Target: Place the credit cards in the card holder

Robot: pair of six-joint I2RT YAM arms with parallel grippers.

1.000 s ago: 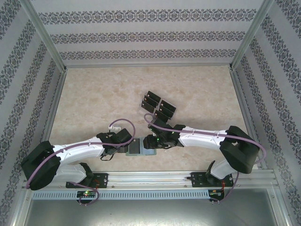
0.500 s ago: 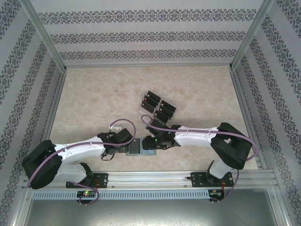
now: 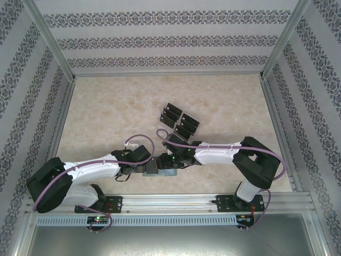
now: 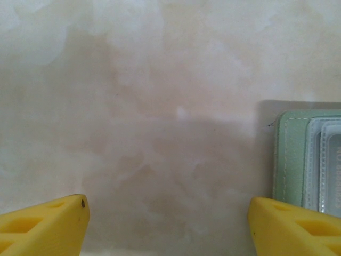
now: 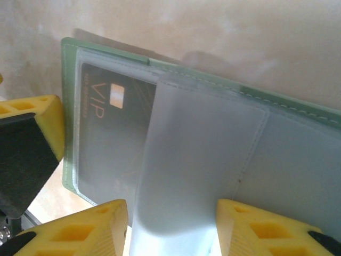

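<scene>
The card holder (image 5: 70, 112) lies open on the marble-patterned table (image 3: 106, 117), close to the near edge between the two arms, its grey-green stitched border framing clear plastic pockets. One credit card (image 5: 104, 133) sits fully inside the left pocket. It is black, with "VIP" printed in thin pale letters beside a small striped chip mark (image 5: 116, 96); the line of tiny print next to the letters is too small to read. A loose clear flap (image 5: 181, 176) rises from the middle of the holder and runs down between the yellow fingers of the right gripper (image 5: 170, 213). The jaws stand apart about as wide as the flap, and the wrist view is too close to tell whether they press on its edges or merely flank it. The left gripper (image 4: 168, 202) is spread wide over bare table, holding nothing. Its right finger (image 4: 295, 224) sits just beside the holder's stitched left edge, and the same finger appears against that edge in the right wrist view. The rest of the credit cards (image 3: 179, 121), all black, lie in a tight overlapping cluster near the middle of the table, just beyond the right arm's wrist and apart from the holder. Open tabletop stretches to the left, right and far side of the cluster up to the patterned walls (image 3: 160, 42), while the holder sits near the metal rail (image 3: 170, 200) with little room in front of it.
</scene>
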